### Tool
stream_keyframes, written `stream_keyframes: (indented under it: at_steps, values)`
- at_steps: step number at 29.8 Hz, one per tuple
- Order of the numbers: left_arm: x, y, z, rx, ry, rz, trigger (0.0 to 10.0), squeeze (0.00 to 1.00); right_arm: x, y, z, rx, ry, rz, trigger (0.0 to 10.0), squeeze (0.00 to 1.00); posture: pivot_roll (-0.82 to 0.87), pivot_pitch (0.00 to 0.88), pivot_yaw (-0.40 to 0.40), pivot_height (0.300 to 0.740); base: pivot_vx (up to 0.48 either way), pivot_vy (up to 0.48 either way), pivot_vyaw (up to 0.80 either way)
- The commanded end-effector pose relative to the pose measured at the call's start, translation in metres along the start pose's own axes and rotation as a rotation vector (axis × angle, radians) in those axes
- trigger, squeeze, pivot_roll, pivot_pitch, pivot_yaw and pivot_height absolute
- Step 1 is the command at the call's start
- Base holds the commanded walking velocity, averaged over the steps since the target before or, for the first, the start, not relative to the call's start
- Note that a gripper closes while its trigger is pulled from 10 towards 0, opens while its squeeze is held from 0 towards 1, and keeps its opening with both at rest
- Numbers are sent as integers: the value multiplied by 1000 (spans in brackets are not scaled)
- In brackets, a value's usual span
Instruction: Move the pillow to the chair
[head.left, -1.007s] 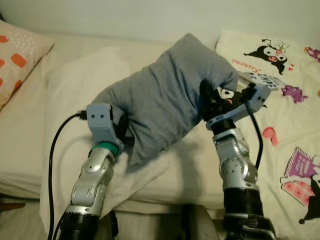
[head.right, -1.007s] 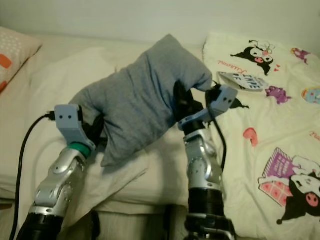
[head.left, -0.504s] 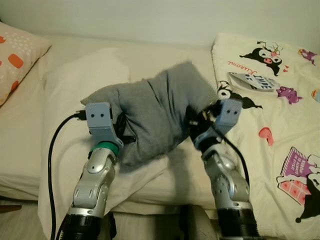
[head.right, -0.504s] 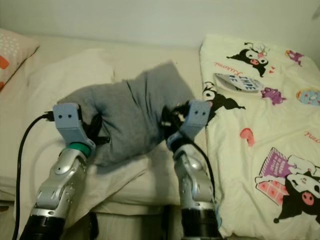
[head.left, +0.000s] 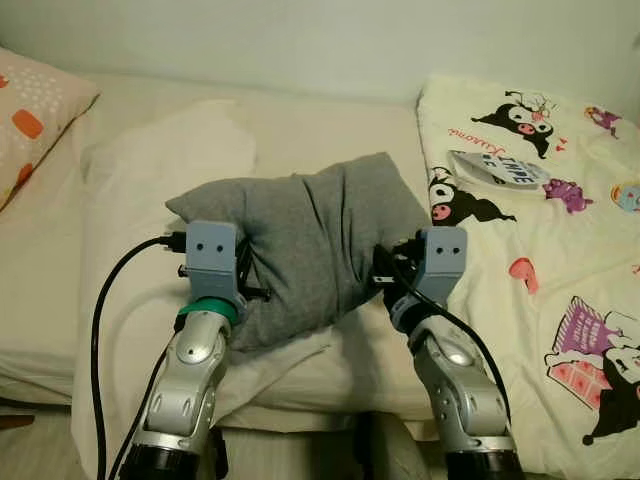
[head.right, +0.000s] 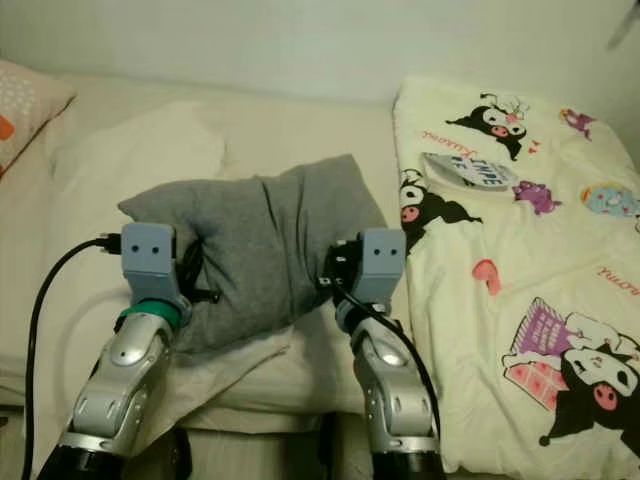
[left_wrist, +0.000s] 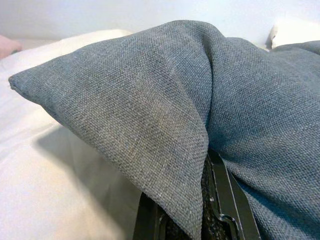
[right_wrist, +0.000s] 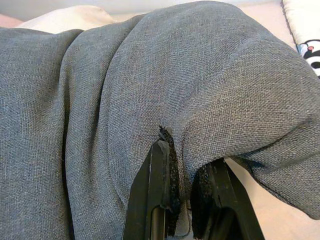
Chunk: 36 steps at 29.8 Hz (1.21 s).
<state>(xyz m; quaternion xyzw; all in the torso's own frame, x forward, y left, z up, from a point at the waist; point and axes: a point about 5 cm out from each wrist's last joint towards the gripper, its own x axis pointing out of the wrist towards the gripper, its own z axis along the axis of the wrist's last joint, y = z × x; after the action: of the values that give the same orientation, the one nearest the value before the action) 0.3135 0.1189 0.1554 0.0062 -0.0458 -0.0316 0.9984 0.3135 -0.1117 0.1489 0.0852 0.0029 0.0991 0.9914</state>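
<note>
Both claws pinch grey pillow (head.left: 310, 245)

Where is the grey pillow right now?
The grey pillow is in the middle of the head views, over the white sheet, pinched between the left gripper and the right gripper, left of the cartoon blanket.

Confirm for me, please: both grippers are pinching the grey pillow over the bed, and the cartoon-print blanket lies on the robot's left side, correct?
Nearly. The cartoon-print blanket lies on the robot's right side, not its left, as the left eye view shows. The rest holds: the left gripper and right gripper both pinch folds of the grey pillow over the bed.
</note>
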Motion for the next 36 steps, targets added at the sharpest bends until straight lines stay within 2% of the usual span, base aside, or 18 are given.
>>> stream_keyframes:
  at_steps: [1,36]
  values:
    - [0,-20,7,15,-48,-78,10000,0,0,25,2,-2,-6,116,10000,0,-3,0,-13,615,0,0,0]
    - [2,-15,6,31,-53,-39,10000,0,-1,24,1,-9,23,107,10000,0,-2,0,-17,740,0,0,0]
